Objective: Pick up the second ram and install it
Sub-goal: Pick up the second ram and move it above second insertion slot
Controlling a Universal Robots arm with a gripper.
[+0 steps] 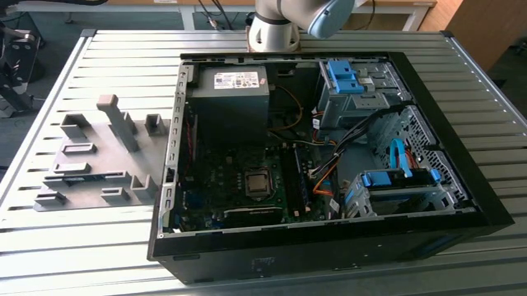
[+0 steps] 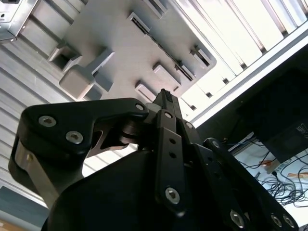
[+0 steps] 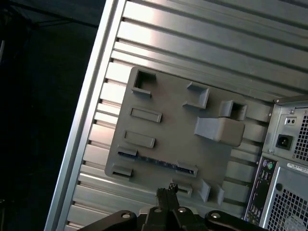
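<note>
The second ram stands on its long edge in a holder on the grey fixture plate, showing as a thin dark strip with blue marks. In the exterior view this ram sits near the front of the plate, at that view's left beside the computer case. My gripper hovers above the plate, a short way off the stick's long side, fingers shut with nothing between them. The second wrist view has the same shut gripper pointing at the plate.
The open black computer case lies at the exterior view's right, with its power supply, blue drive bays and a dark stick in a motherboard slot. Tall grey blocks rise from the fixture plate. The slatted table's edge is close by.
</note>
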